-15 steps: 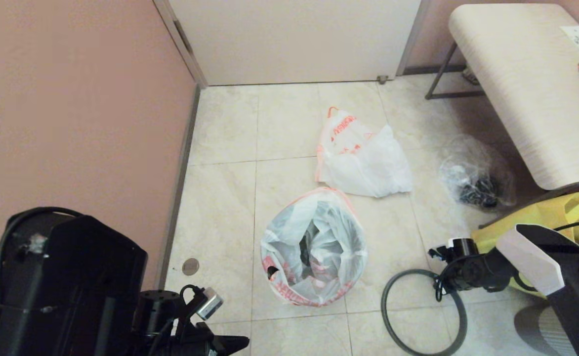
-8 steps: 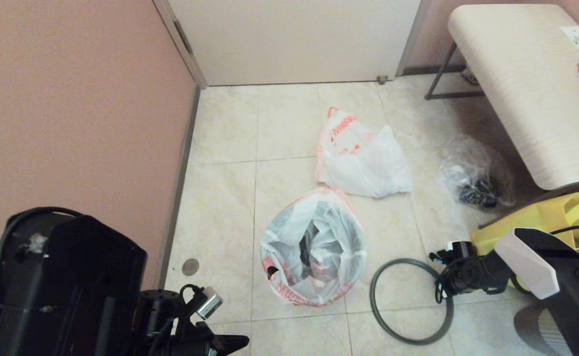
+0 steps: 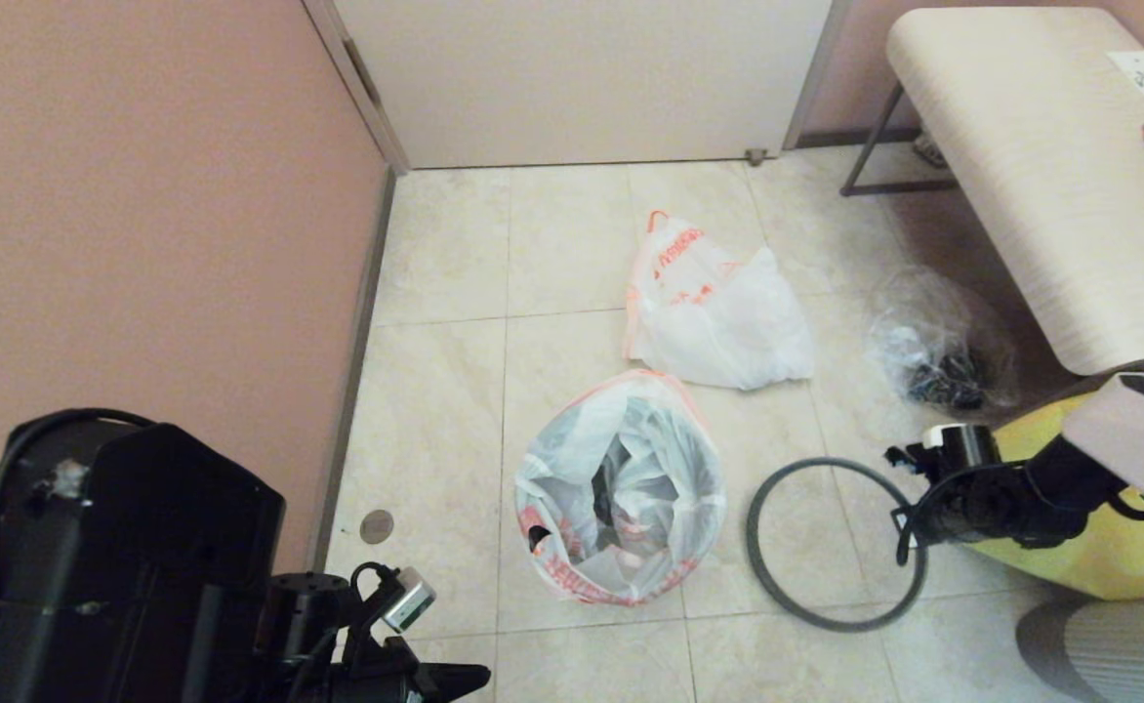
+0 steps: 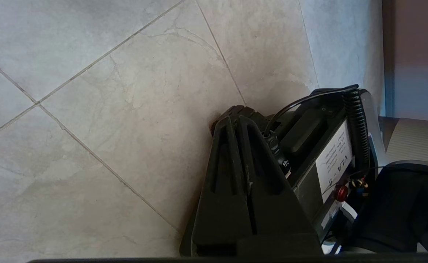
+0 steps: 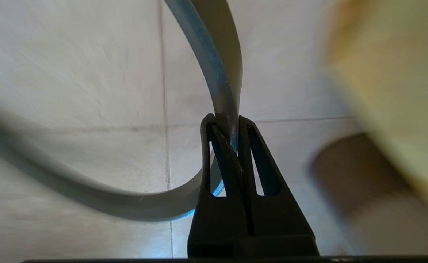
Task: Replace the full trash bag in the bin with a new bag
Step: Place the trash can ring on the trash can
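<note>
Two arms, one hoop pinched beside the lined bin

Right end effector is sitting low over the floor, to the right of the bin, its fingers pressing together on the dark grey hoop. The right wrist view is showing the band of the hoop running between the two fingertips. In the head view the hoop is appearing as an open ring just beside the bin, not touching it; whether it is resting on the tiles or hanging just above them I cannot tell.

Bin is standing on the floor near the middle of the head view, almost wholly covered by the new bag, which is lining it: translucent white plastic draping over the rim, pink-orange hem at the far side, red lettering along the near side, dark interior showing through the opening.

Full trash bag is lying on the floor beyond the bin, near it, lumpy and white with orange-red lettering and an orange loop handle at its far end.

Left end effector is sitting parked low beside the robot's base, fingers pressing together on nothing.

Clear bag of black bits is lying right of the full trash bag, near the table. Yellow tote is showing behind the right arm.
</note>
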### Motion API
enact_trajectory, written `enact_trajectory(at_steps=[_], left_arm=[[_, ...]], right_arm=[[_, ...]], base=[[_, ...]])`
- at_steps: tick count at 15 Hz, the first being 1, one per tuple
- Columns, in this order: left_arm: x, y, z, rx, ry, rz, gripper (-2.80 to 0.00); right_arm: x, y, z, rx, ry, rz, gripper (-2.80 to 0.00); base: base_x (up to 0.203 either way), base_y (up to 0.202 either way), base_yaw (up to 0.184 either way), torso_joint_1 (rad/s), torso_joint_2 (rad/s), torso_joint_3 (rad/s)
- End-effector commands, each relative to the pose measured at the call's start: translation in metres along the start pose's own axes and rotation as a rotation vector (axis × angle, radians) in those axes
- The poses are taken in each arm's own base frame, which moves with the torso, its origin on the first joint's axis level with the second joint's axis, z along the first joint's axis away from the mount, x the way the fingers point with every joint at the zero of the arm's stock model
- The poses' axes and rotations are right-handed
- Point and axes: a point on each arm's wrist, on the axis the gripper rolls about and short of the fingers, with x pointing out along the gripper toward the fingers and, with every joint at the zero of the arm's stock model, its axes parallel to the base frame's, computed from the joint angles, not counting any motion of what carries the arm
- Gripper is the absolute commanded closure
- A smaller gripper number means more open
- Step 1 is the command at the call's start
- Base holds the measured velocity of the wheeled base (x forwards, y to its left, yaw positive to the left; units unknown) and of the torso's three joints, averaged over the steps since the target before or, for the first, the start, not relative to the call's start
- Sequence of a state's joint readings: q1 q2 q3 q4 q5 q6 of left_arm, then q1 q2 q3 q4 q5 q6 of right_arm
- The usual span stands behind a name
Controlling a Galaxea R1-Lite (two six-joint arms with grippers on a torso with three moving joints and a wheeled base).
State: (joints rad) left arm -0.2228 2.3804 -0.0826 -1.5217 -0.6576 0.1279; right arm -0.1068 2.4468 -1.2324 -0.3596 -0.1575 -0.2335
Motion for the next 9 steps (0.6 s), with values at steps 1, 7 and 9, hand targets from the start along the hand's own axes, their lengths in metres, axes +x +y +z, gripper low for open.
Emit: enact_trajectory(at_steps=[1, 7, 9], left_arm=[[0.000, 0.001, 0.000, 0.004, -0.006, -0.002, 0.00], [-0.002, 0.002, -0.005, 0.043, 0.009, -0.012, 0.00], [-0.003, 0.000, -0.006, 0.042, 0.012, -0.031, 0.00]], right_arm=[[-0.087, -0.025, 0.044, 0.042, -0.201, -0.051, 0.00], [-0.258, -0.057, 0.121, 0.130, -0.630, -0.159, 0.00], [-0.291, -0.046, 0.130, 0.179, -0.549, -0.061, 0.00]], base=[[0.000, 0.000, 0.000, 0.000, 0.00, 0.000], [0.000, 0.000, 0.000, 0.000, 0.00, 0.000], [0.000, 0.000, 0.000, 0.000, 0.00, 0.000]])
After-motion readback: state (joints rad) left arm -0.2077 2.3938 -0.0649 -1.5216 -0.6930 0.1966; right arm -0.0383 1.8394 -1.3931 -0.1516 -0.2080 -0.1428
